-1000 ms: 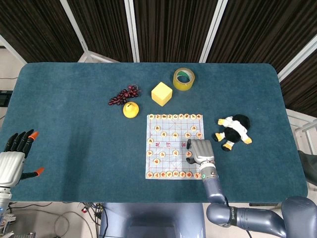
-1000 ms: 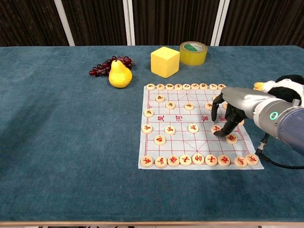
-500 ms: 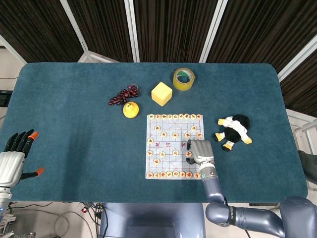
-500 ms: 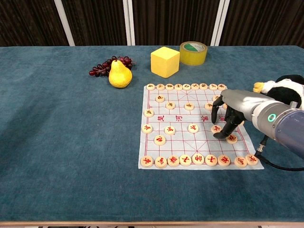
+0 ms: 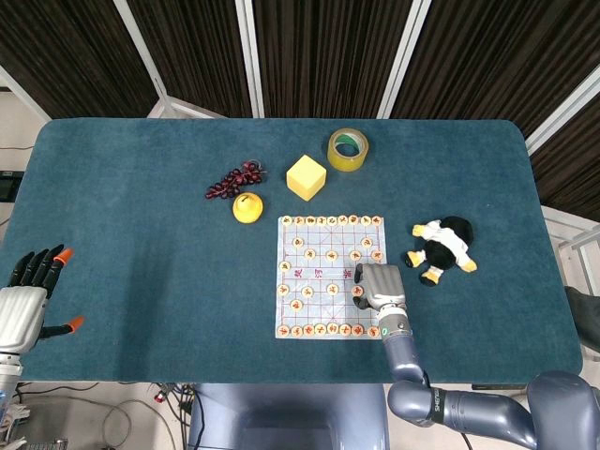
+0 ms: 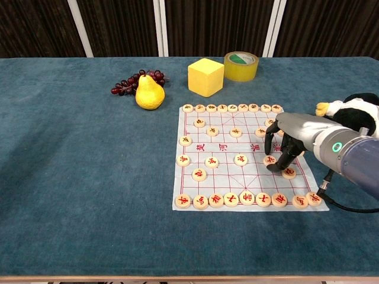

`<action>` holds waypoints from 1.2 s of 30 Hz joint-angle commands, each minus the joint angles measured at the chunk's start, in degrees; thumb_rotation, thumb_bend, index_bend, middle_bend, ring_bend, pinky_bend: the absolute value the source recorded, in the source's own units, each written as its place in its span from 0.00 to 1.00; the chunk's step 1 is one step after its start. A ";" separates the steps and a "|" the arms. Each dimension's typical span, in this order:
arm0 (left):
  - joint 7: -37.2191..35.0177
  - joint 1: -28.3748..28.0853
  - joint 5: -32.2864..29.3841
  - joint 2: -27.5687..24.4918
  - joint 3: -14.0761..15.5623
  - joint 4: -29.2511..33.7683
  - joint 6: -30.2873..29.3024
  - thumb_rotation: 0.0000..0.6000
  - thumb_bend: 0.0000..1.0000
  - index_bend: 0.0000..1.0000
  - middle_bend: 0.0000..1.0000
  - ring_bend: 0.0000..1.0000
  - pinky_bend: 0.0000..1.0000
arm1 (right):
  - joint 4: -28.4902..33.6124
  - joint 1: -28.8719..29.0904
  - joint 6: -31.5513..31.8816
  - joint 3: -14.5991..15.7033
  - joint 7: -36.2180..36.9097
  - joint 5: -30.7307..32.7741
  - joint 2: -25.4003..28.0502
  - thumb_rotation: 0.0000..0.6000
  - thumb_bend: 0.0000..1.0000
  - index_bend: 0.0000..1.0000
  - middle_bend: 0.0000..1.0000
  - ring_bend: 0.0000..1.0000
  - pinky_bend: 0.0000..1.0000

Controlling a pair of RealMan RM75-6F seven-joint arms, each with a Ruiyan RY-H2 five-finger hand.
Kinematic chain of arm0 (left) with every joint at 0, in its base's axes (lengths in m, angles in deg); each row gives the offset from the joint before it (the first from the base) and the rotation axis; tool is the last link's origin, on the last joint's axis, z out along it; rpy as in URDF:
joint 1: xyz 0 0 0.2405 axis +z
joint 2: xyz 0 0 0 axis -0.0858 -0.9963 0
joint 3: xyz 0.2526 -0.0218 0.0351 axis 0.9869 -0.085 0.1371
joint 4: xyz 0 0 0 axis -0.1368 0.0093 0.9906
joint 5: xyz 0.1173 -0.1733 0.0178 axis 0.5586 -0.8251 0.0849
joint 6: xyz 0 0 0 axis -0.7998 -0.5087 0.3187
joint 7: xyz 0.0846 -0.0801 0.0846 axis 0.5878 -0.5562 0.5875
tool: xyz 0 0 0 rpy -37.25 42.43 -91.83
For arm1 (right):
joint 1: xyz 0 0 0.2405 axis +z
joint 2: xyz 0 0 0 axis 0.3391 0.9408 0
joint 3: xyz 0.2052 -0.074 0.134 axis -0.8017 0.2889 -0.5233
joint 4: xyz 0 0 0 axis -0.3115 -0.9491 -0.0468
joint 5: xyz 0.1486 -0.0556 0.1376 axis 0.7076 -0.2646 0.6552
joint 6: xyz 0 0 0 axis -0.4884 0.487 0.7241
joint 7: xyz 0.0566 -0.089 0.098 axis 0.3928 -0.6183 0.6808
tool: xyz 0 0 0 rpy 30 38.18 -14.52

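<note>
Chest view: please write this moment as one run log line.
right robot hand: fingers curled down on a chess piece, grip unclear | chess board: flat on table | left robot hand: open, off board

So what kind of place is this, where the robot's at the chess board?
Probably a robot lab or test bench, not a home: a table covered in blue-green felt, dark slatted wall panels behind it, and unrelated props laid out, such as a Chinese chess board, tape roll and plush toy.
</note>
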 commanded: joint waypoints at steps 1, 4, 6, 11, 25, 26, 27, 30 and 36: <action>-0.03 -0.01 -0.02 -0.02 0.00 0.03 0.03 1.00 0.00 0.00 0.00 0.00 0.00 | -0.09 0.00 0.02 -0.01 -0.04 0.05 -0.08 1.00 0.39 0.49 1.00 1.00 1.00; -0.10 -0.02 0.01 -0.04 0.01 0.03 0.03 1.00 0.00 0.00 0.00 0.00 0.00 | -0.09 -0.03 0.13 -0.12 0.02 0.12 -0.19 1.00 0.44 0.51 1.00 1.00 1.00; -0.14 -0.02 0.02 -0.03 0.01 0.03 0.01 1.00 0.00 0.00 0.00 0.00 0.00 | -0.05 -0.05 0.27 -0.23 0.13 -0.01 -0.24 1.00 0.45 0.52 1.00 1.00 1.00; -0.19 -0.01 0.00 -0.05 0.01 0.08 -0.01 1.00 0.00 0.00 0.00 0.00 0.00 | 0.24 -0.17 0.56 -0.29 0.10 0.00 -0.20 1.00 0.45 0.52 1.00 1.00 1.00; 0.62 0.02 -0.03 0.23 0.00 0.12 -0.21 1.00 0.00 0.00 0.00 0.00 0.00 | 0.67 0.45 0.62 -2.81 1.21 -0.51 0.96 1.00 0.45 0.52 1.00 1.00 1.00; 0.65 0.01 -0.07 0.23 -0.01 0.13 -0.19 1.00 0.00 0.00 0.00 0.00 0.00 | 0.57 0.51 0.54 -2.93 1.21 -0.36 0.96 1.00 0.45 0.52 1.00 1.00 1.00; 0.69 0.00 -0.12 0.22 -0.03 0.15 -0.16 1.00 0.00 0.00 0.00 0.00 0.00 | 0.42 0.59 0.43 -3.09 1.22 -0.09 0.94 1.00 0.45 0.52 1.00 1.00 1.00; 0.72 0.00 -0.22 0.23 -0.03 0.20 -0.10 1.00 0.00 0.00 0.00 0.00 0.00 | 0.00 0.79 0.24 -3.25 1.13 0.32 0.84 1.00 0.45 0.52 1.00 1.00 1.00; 0.60 -0.01 -0.19 0.16 -0.02 0.30 -0.08 1.00 0.00 0.00 0.00 0.00 0.00 | -0.33 0.94 0.10 -2.94 1.02 0.53 0.43 1.00 0.45 0.52 1.00 1.00 0.93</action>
